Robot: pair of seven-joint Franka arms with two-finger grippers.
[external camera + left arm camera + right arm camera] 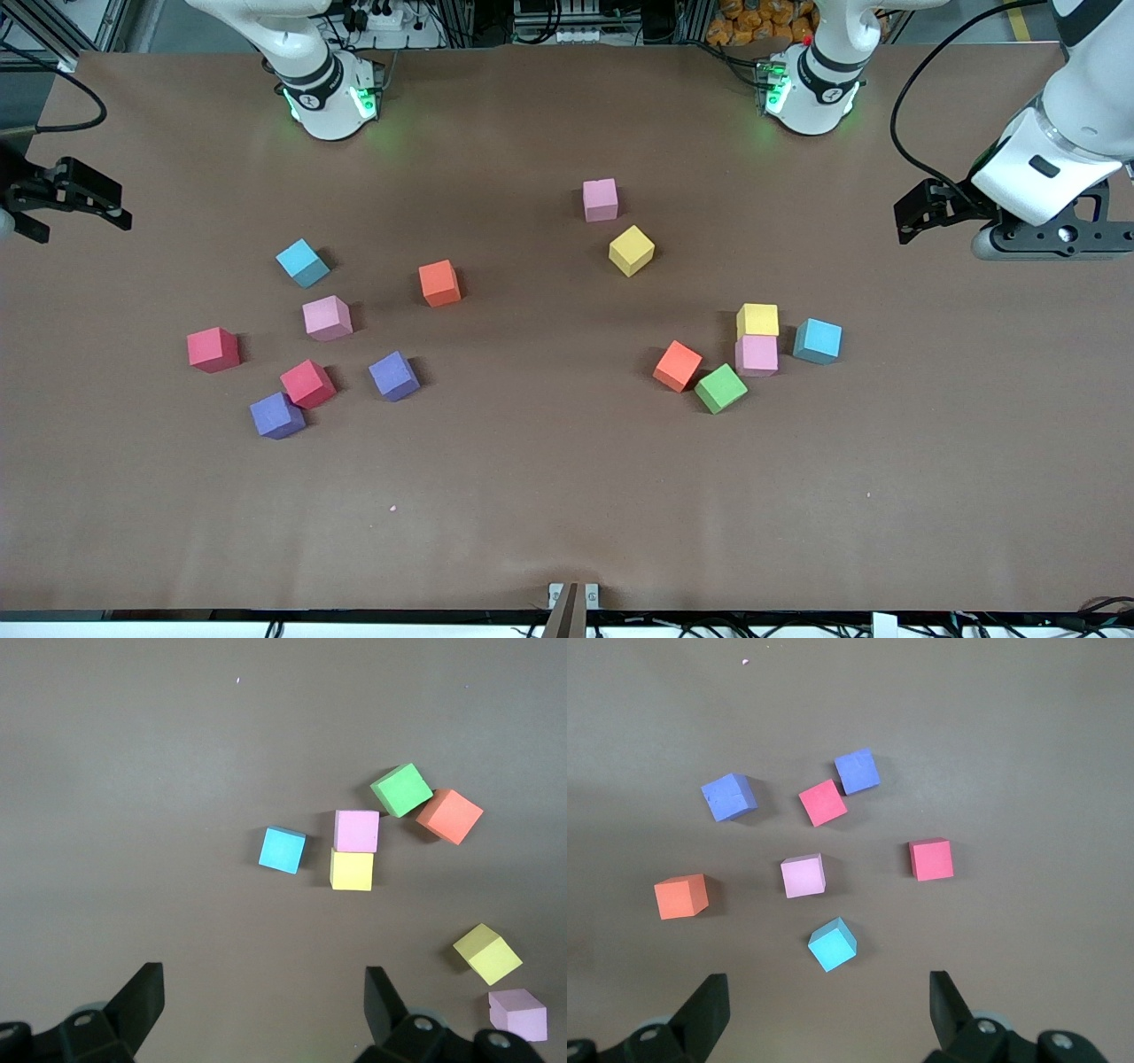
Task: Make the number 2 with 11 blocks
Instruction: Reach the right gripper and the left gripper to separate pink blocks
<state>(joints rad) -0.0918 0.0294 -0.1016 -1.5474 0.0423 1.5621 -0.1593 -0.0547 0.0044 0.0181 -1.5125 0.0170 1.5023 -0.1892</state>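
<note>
Front view: blocks [630,250] lie loose in two clusters on the worktop [549,496], one toward each arm's end; no number 2 formed. Left gripper [917,213] and right gripper [84,197] wait over opposite worktop edges.
Left wrist view: fingers [142,997] spread, empty, green block [401,789] touching an orange one.
Right wrist view: fingers [709,1005] spread, empty.

brown table [549,496], scattered blocks [438,283]

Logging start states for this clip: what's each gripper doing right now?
Left gripper: open, holding nothing, waiting at the left arm's end of the table.
Right gripper: open, holding nothing, waiting at the right arm's end.
</note>
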